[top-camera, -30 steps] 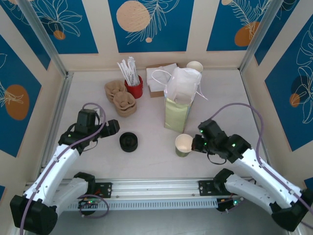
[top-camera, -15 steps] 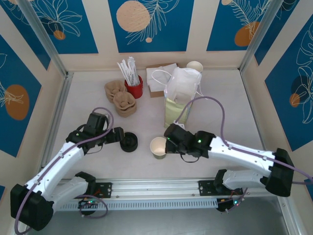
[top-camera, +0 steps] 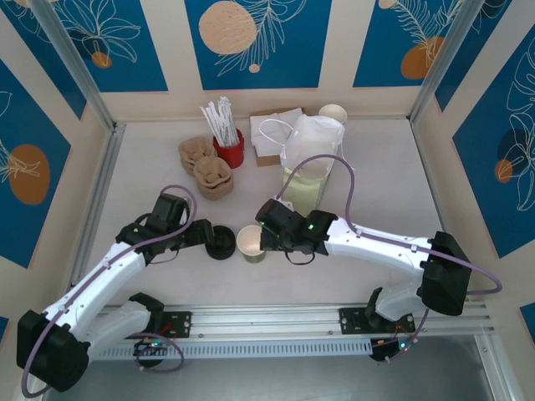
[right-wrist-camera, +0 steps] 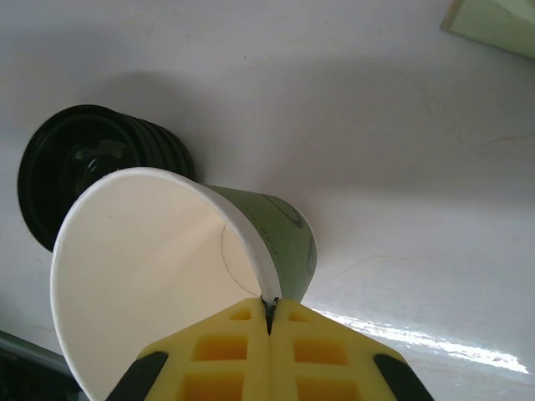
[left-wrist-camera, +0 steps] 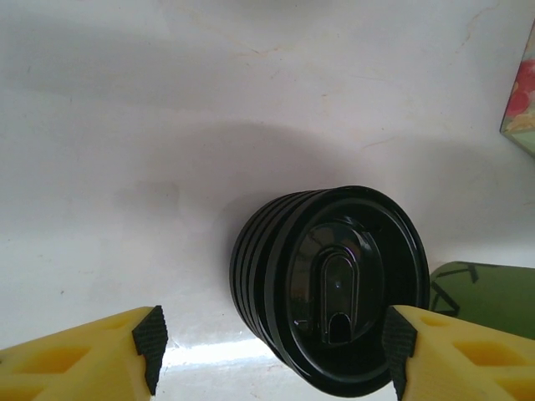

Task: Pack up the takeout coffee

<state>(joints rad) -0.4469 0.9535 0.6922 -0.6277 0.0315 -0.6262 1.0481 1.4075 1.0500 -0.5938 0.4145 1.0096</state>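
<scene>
My right end effector [right-wrist-camera: 269, 313] pinches the rim of the lidless coffee cup [top-camera: 250, 243], holding it near-centre, just right of the black lid stack [top-camera: 220, 242], which my spread left end effector [left-wrist-camera: 269, 351] straddles, presumably to lift a lid.

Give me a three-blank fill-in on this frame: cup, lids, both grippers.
1. The right gripper pinches the paper cup by its ____.
2. In the top view the cup stands just ____ of the black stack.
3. Between the fingers of the left gripper sits a stack of black ____.
Missing: rim; right; lids
</scene>
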